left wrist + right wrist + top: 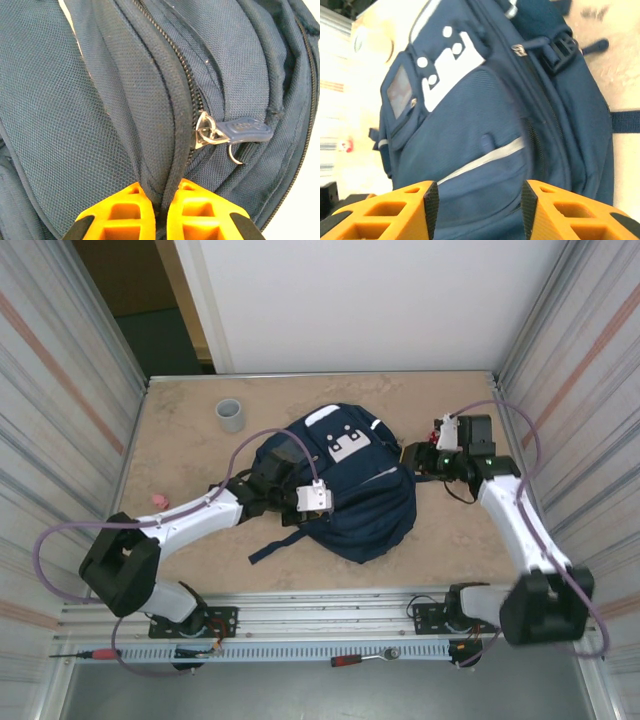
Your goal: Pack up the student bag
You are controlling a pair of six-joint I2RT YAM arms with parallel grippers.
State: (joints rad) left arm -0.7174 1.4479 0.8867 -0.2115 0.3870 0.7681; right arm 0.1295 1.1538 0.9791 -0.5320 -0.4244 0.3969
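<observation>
The student bag [345,485] lies in the middle of the table [180,440]. My left gripper [161,199] is clenched on a fold of its fabric below the zipper pull [245,129]. My right gripper [479,200] is released. I judge that I am at the zipper step, and next the right gripper must take that pull.

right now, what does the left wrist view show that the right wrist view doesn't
In the left wrist view: the left gripper pinched shut on a fabric fold, beside a tabbed zipper pull seen close up. In the right wrist view instead: white patches, a reflective stripe, a buckle, the table and the open right gripper. Shared: the navy student bag.
</observation>
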